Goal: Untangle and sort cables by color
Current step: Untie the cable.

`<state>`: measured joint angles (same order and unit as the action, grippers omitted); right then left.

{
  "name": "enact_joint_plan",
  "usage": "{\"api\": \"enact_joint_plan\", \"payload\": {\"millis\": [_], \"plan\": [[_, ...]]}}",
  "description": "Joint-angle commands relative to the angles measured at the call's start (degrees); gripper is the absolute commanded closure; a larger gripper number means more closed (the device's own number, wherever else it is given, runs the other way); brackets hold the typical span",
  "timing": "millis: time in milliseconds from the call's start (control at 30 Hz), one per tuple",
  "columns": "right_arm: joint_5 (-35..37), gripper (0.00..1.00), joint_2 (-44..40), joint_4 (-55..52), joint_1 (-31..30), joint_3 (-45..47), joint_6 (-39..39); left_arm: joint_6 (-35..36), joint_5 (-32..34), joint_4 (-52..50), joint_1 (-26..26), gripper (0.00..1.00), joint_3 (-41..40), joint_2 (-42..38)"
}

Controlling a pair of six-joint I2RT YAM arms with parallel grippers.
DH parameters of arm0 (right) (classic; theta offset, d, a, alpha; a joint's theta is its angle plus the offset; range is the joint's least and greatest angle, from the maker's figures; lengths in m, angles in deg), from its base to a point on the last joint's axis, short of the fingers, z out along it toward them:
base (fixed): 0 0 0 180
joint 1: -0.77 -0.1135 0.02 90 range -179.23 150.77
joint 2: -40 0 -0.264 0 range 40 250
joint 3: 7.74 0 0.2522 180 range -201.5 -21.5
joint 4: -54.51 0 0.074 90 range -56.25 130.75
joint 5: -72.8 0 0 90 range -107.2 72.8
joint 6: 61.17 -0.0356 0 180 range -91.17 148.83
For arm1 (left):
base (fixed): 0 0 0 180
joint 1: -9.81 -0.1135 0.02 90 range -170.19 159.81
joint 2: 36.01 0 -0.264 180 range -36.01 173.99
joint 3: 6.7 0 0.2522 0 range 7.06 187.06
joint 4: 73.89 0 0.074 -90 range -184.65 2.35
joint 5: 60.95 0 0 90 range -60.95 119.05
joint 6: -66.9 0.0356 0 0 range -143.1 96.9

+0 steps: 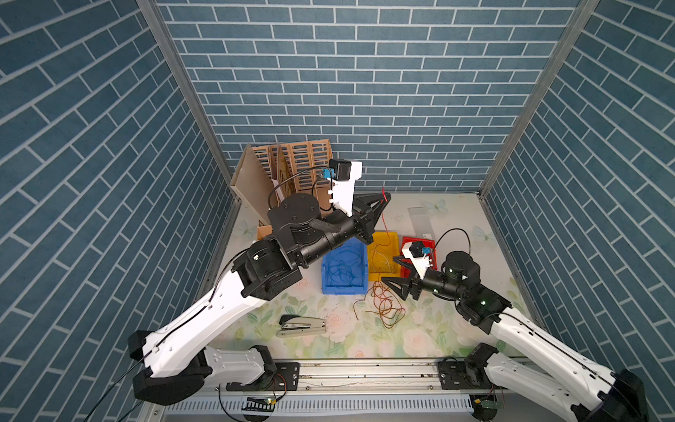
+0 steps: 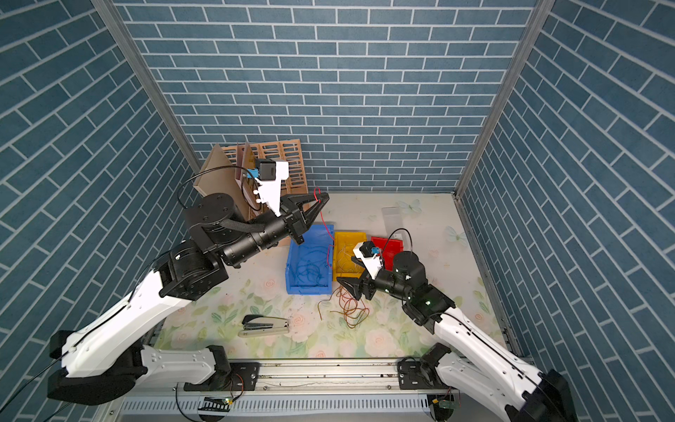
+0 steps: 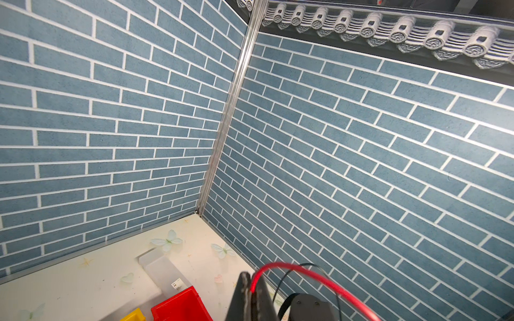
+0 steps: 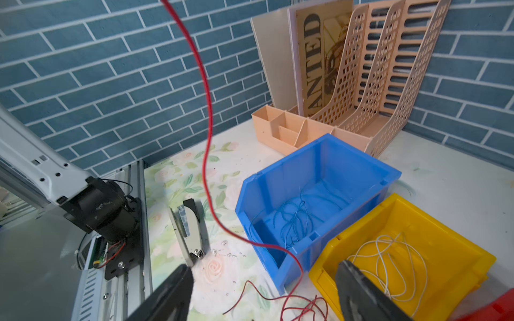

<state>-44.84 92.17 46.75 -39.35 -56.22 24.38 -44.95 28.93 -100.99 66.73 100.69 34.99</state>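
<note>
The left hand [image 1: 383,199] is up high over the middle of the bench, pinched tight on a single red wire [image 4: 209,97]. That wire hangs down past the blue bin [image 1: 343,290] and runs into the loose heap of red-brown wires [image 1: 383,305] on the bench [image 1: 328,343], just in front of the yellow bin [image 1: 388,238]. The right hand [image 4: 264,294] is well above the bench with its jaws spread wide and nothing between them.

Blue wires [image 4: 294,214] lie in the blue bin and pale wires [image 4: 389,258] in the yellow one, so I'd say the red lot is what remains, and this is the teasing-out step: one strand being drawn from the knot.

Next, I reckon, the right hand should pin the heap or take the strand low down, so the left can pull it free without dragging the rest along, then carry it to the red bin [image 1: 423,242].
</note>
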Motion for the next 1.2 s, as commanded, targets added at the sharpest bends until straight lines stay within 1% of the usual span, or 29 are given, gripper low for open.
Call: {"api": "enact_joint_plan", "payload": {"millis": [0, 100, 267, 400, 567, 600, 667, 700, 733, 833, 967, 1100, 1167], "plan": [[-1.7, 0.16, 3.3, 5.9, -0.1, 0.4, 3.1, 0.0, -0.8, 0.6, -0.4, 1.00, 1.8, -0.6], [-0.4, 0.18, 7.2, 8.4, -0.1, -0.1, 3.4, -0.2, -1.3, 0.4, -0.4, 1.00, 2.0, -0.7], [3.3, 0.25, 12.8, 13.2, -0.2, -0.3, 4.3, -0.9, -1.3, 0.4, -0.3, 1.00, 1.4, -1.5], [2.3, 0.28, 17.5, 19.7, -0.1, -0.9, 3.4, -1.2, -0.8, -0.6, -0.4, 1.00, 1.5, -2.6], [1.8, 0.32, 21.1, 22.9, -0.3, -3.6, 2.1, -1.2, 0.5, -2.0, -0.5, 1.00, 0.6, -4.3], [2.1, 0.36, 21.5, 22.5, -0.2, -4.3, 2.1, -1.2, 0.8, -2.0, -0.4, 1.00, 0.4, -4.8], [2.1, 0.46, 21.7, 21.9, -0.2, -5.1, 2.1, -1.2, 1.3, -2.1, -0.5, 1.00, -0.4, -5.5], [2.0, 0.56, 21.4, 22.0, -0.2, -5.3, 2.1, -1.2, 1.5, -2.2, -0.5, 1.00, -0.6, -5.9], [2.2, 0.69, 21.1, 21.8, -0.2, -5.5, 2.1, -1.1, 1.8, -2.2, -0.4, 1.00, -0.9, -6.3], [3.2, 1.00, 19.7, 20.4, -0.2, -6.1, 2.4, -1.3, 2.8, -2.1, -0.5, 1.00, -2.7, -7.9], [4.9, 1.00, 16.4, 18.9, -0.2, -6.5, 2.2, -2.3, 4.3, -1.3, -0.5, 1.00, -7.3, -11.7], [6.3, 1.00, 12.2, 13.6, -0.2, -10.0, -0.1, -2.8, 6.4, -1.1, -0.5, 1.00, -12.8, -15.8], [7.6, 1.00, 9.9, 11.5, -0.2, -11.8, -2.0, -3.0, 7.1, -0.8, -0.4, 0.98, -16.0, -17.6]]}}
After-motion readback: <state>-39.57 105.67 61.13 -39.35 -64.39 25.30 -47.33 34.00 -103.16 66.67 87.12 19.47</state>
